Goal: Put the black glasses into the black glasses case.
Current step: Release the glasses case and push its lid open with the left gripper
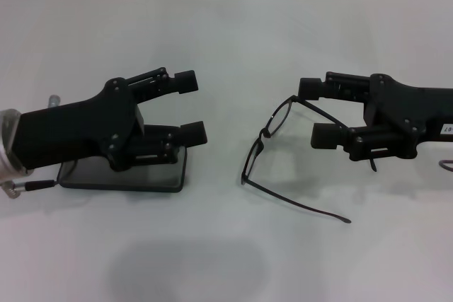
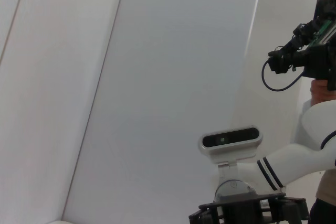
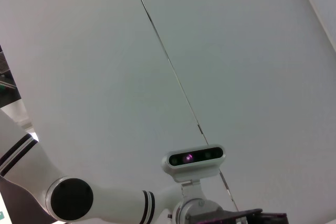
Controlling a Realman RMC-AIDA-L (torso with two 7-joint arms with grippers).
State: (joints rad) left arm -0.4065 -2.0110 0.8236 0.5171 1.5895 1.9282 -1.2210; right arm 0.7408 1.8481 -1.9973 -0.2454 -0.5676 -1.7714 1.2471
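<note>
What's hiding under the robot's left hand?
Under the left gripper lies the black glasses case, flat on the table. Only its near part shows. The gripper covers the rest, so I cannot tell whether it is open.

Thin black wire-frame glasses (image 1: 267,148), smooth glossy black case (image 1: 126,175), matt white table (image 1: 226,40), matt black plastic tools
</note>
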